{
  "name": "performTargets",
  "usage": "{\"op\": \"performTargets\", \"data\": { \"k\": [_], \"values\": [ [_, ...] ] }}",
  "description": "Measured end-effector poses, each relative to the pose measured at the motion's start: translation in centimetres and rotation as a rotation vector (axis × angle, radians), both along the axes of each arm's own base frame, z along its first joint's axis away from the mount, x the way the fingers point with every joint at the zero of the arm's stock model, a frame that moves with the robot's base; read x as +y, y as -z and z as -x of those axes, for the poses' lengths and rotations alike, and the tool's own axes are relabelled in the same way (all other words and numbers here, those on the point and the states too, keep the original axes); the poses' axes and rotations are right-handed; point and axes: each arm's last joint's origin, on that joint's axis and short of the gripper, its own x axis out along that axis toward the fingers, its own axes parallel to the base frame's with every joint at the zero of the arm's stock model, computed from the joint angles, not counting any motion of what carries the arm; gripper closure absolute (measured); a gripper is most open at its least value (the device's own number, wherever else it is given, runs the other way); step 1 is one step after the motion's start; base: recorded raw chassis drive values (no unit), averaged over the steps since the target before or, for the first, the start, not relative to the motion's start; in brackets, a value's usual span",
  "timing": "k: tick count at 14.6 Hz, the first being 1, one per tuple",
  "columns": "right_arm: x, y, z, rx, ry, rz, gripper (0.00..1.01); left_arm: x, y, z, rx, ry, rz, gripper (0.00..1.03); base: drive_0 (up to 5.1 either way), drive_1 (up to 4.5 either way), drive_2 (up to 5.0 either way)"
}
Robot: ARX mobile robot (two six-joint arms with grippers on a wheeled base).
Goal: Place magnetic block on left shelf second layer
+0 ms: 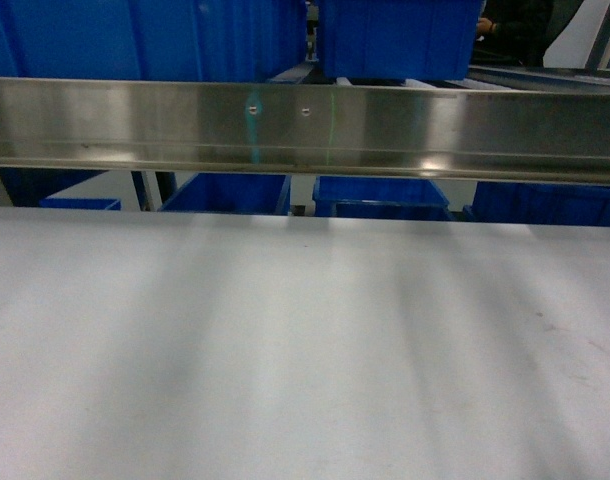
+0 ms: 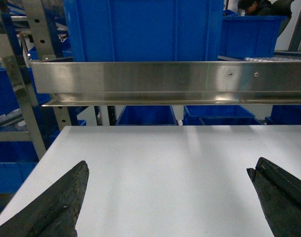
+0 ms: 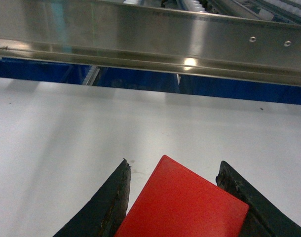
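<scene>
White bench [image 1: 305,350] fills your views under a steel shelf rail [image 1: 305,130]. Your right gripper [image 3: 182,197] has its jaws pinching the red magnetic block [image 3: 185,205] just above the bench. Your left gripper [image 2: 168,197] hangs with jaws spread wide. Beyond the rail sits a large blue crate [image 2: 143,29].

Showing a white table [image 1: 305,350] filling the lower view, a steel shelf rail [image 1: 305,130] running just behind it, blue crates [image 1: 400,38] standing above the rail and more sitting below it.
</scene>
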Motion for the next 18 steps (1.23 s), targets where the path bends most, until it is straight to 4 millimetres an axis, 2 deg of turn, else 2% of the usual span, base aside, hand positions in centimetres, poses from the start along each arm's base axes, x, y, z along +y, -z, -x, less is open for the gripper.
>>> {"op": "performTargets", "data": {
  "k": [18],
  "values": [
    [0.0, -0.01, 0.0, -0.001, 0.0, 0.0, 0.56, 0.0, 0.0, 0.0, 0.0, 0.001, 0.0, 0.05, -5.0, 2.44, 2.4]
  ]
}}
